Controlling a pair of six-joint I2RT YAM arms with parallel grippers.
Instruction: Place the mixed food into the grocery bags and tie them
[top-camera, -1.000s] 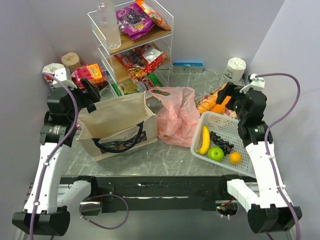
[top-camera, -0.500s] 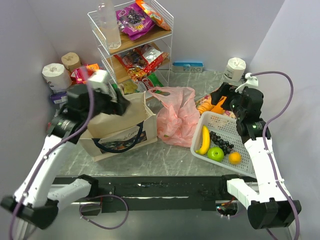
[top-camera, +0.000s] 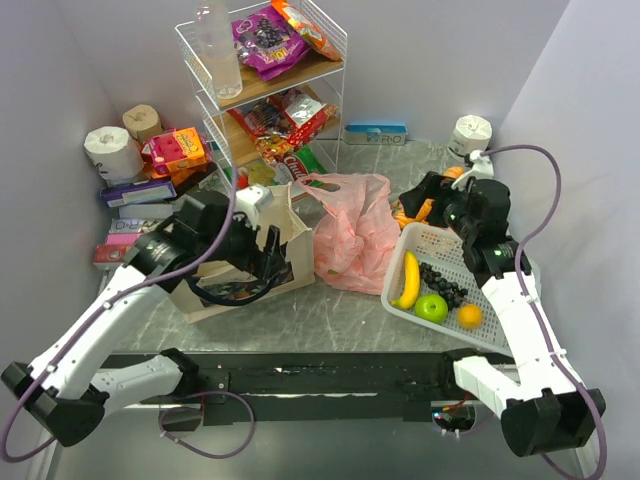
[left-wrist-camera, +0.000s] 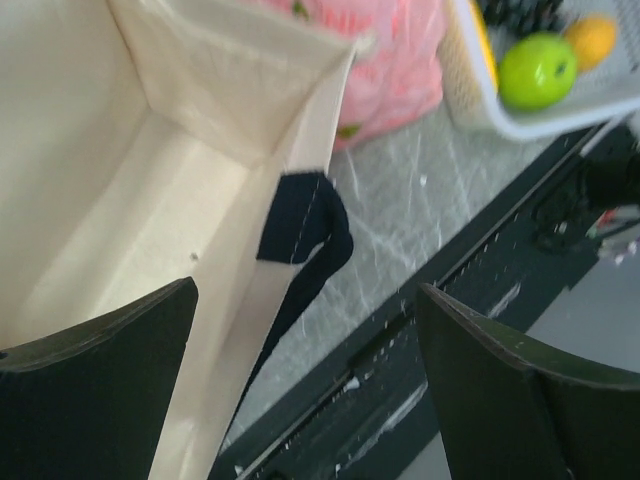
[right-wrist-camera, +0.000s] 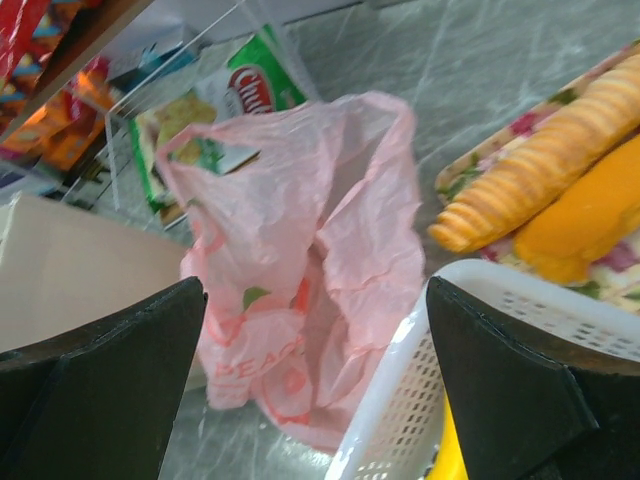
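Canvas, beige: the tote (top-camera: 296, 232) stands on the bench (top-camera: 330, 310) left of centre, mouth up; its inside is bare as far as the left wrist view shows. The dark strap (left-wrist-camera: 300, 228) droops over the front wall.

- Pink plastic bag (top-camera: 350, 235) slumps just beside the tote's right wall, loop handles up, mouth mostly collapsed
- White basket (top-camera: 435, 243) to the right holds banana (top-camera: 408, 280), green apple (top-camera: 432, 307), orange (top-camera: 469, 316), grapes (top-camera: 443, 283)
- Snack packets (top-camera: 265, 40) and bottle (top-camera: 220, 55) sit on the wire rack (top-camera: 335, 60) at the back; nothing packed yet
- Left hand (left-wrist-camera: 307, 290) hangs over the tote's front wall and strap, fingers spread wide, empty
- Right hand (right-wrist-camera: 315, 290) hangs above the basket's far end, facing the pink bag, equally wide and empty

Judgement: the step looks like readying a bag mouth for loading. Close on the wall or strap squarely, not on a corner. Lift only enough to hold the mouth open, since canvas folds inward if dragged. Keep clear of the pink bag; thin film snags and pulls along easily
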